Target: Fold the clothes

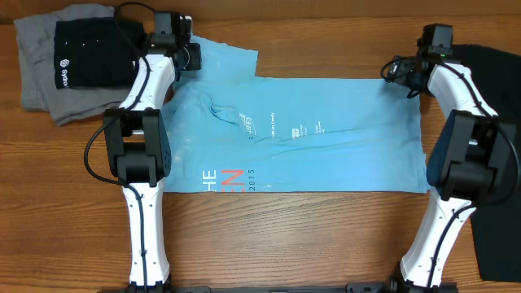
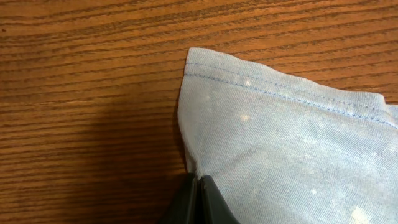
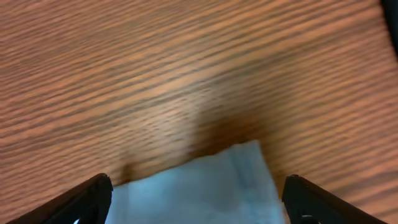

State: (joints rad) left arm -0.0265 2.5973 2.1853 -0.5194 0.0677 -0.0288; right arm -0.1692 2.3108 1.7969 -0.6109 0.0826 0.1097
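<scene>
Nearest the left wrist camera, the left gripper (image 2: 196, 186) is seen with its fingers pressed together on a fold of the light blue T-shirt (image 1: 326, 138), just below a stitched hem corner. That corner is raised slightly off the table (image 1: 326, 244).

From overhead, the shirt is spread nearly flat between the two arms, its long axis running left to right. A sleeve juts toward the far left corner, where it is held. The white-and-pink lettering (image 1: 224, 180) lies along the near edge at the left. Bare wood is left open along the far edge and in the near strip between the arm bases. The far left corner is taken up by a grey garment (image 1: 32, 69) with a black garment (image 1: 89, 49) on top. A dark cloth (image 1: 496, 163) covers the right edge.

The right gripper (image 3: 199, 190) is spread wide, and the shirt's far right corner lies between its fingers. Contact there cannot be made out.
</scene>
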